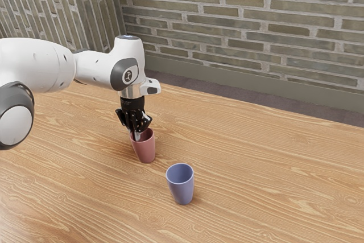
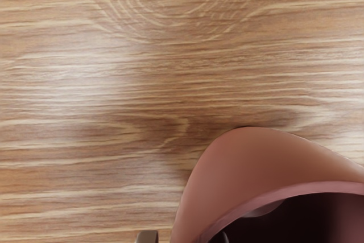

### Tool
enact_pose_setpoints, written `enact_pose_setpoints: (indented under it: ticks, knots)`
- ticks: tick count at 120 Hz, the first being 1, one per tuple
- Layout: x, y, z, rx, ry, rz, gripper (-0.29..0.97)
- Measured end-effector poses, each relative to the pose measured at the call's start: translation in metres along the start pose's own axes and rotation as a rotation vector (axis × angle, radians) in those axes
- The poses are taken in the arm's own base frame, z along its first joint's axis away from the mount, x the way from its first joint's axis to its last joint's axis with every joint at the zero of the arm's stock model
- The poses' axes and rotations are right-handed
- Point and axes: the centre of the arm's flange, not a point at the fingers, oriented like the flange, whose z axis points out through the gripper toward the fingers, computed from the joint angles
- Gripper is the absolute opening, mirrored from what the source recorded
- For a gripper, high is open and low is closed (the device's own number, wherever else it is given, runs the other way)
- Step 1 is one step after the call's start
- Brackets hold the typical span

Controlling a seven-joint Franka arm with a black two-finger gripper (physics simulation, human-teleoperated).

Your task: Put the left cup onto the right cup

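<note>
1. Gripper [image 1: 136, 131] sat on the rim of the pink cup [image 1: 145, 149], pointing down at it from 12 o'clock
2. Claw was narrow: fingers [image 2: 147, 236] straddled the cup wall, one inside the mouth and one outside. I read it as clamped on that wall
3. Pink cup was the left one, upright with a slight lean, open end up, on the wooden table [image 1: 273, 157] or barely off it. Couldn't tell whether the base had cleared the wood
4. In the wrist view the pink cup [image 2: 256, 163] was right under the hand, bare wood grain beyond it
5. Blue cup [image 1: 181, 185], the target, stood upright and untouched at about 4 o'clock from the pink cup in the exterior view, near it but apart
6. Progress: reach looked done and the grasp looked made. Stacking not yet done
7. Left: lift the pink cup clear of the blue rim, carry it toward 4 o'clock, centre it over the blue mouth, lower, release
8. Risk, my call: a rim pinch on one wall lets the cup swing, so the base may come down on the blue rim off-centre
</note>
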Motion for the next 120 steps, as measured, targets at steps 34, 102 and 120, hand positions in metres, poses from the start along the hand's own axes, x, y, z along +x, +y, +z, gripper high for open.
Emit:
enact_pose_setpoints:
  ticks: [34,102,120]
  knots:
    - [0.000,0.000,-0.001,0.003,0.002,0.002,-0.08]
    - [-0.007,0.010,-0.033,0.004,0.047,0.017,-0.10]
    - [-0.011,0.013,-0.047,0.002,0.065,0.024,-0.11]
